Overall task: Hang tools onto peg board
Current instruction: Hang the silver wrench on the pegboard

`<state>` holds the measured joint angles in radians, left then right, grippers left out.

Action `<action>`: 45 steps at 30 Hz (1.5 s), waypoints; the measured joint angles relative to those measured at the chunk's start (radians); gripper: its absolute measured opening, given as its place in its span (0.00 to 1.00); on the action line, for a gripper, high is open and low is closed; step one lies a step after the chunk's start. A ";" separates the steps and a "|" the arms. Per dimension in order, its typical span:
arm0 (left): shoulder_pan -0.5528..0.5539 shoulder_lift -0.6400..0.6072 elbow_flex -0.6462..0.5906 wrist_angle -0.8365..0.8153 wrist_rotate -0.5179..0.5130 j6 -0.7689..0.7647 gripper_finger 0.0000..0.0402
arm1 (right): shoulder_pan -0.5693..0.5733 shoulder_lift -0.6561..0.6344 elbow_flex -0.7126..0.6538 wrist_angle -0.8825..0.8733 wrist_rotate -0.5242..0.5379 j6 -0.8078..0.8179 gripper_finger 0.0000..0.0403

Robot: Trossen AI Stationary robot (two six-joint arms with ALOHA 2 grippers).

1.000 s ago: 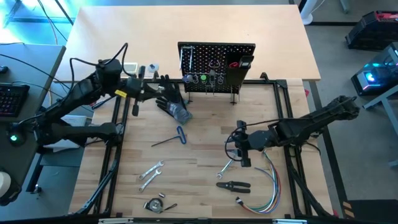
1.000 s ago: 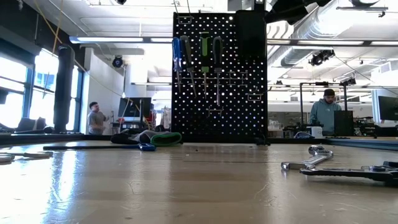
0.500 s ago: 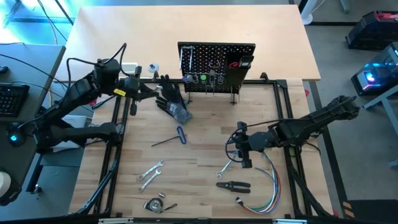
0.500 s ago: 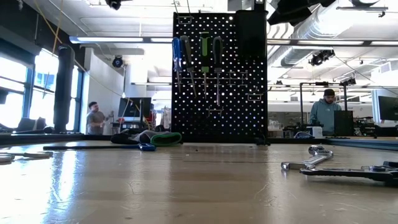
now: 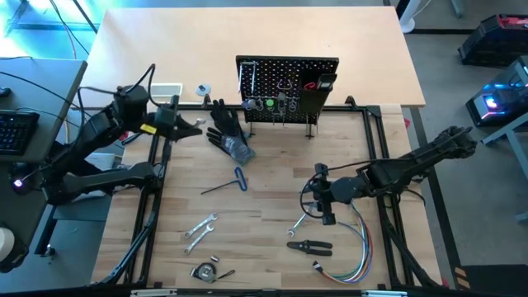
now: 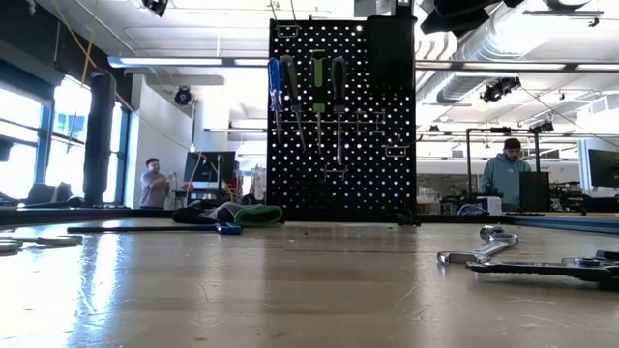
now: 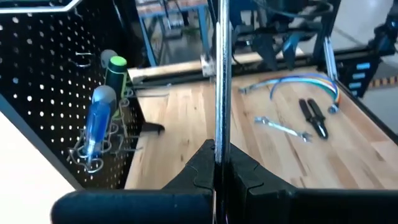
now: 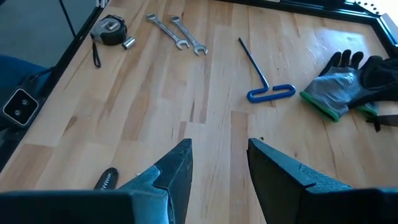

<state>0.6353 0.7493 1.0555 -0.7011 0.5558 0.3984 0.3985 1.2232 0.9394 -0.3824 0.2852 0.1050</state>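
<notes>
The black peg board (image 5: 287,87) stands at the table's far middle, with blue- and green-handled screwdrivers (image 6: 317,82) hanging on it. My left gripper (image 5: 196,128) hovers left of the board, beside a black glove (image 5: 229,132), shut on a thin silver tool (image 7: 220,74) seen edge-on. My right gripper (image 5: 324,213) hangs open above the table's right half, close to a silver wrench (image 5: 299,221) lying flat. Also lying flat are a blue-handled hex key (image 5: 231,183), two wrenches (image 5: 200,231) and black pliers (image 5: 309,245). My left gripper pinches the thin silver tool between its two fingers at the tool's lower end (image 7: 218,152). The tool stands up from the fingertips, edge-on to the wrist camera and lifted clear of the table. The fingers hide the place of contact.
A tape measure (image 5: 205,271) lies near the front edge and a bundle of coloured wires (image 5: 351,256) at the front right. A black frame rail (image 5: 153,190) runs along the table's left side. People stand in the room behind the table.
My left gripper has drawn back from the peg board toward the table's left edge and a little toward the near edge, sinking slightly, still shut on the silver tool.
</notes>
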 joint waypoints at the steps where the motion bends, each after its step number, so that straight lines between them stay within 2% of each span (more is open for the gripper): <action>1: -0.001 -0.019 -0.033 0.035 -0.001 -0.017 0.00 | 0.000 0.000 0.000 0.003 0.000 0.000 0.37; 5: 0.000 -0.095 -0.196 0.235 -0.001 -0.099 0.00 | 0.000 0.000 0.000 0.006 0.000 0.000 0.37; 10: -0.035 -0.088 -0.396 0.739 0.055 -0.284 0.00 | -0.006 0.000 0.000 0.021 0.000 -0.007 0.37; 13: -0.045 -0.016 -0.457 0.964 0.041 -0.333 0.00 | -0.013 0.000 0.000 0.041 0.001 -0.008 0.37; 22: -0.041 0.274 -0.459 1.352 0.037 -0.419 0.00 | -0.012 0.000 0.000 0.058 0.029 -0.016 0.37; 31: -0.027 0.438 -0.359 1.378 0.042 -0.458 0.00 | -0.012 0.000 0.000 0.058 0.056 -0.035 0.37; 38: -0.017 0.488 -0.300 1.324 0.043 -0.472 0.00 | -0.012 0.000 0.000 0.058 0.056 -0.034 0.37; 45: -0.014 0.512 -0.294 1.302 0.025 -0.498 0.00 | -0.012 0.000 0.000 0.058 0.056 -0.034 0.37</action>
<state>0.6211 1.2613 0.7616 0.6006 0.5812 -0.0999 0.3862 1.2236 0.9394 -0.3246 0.3414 0.0707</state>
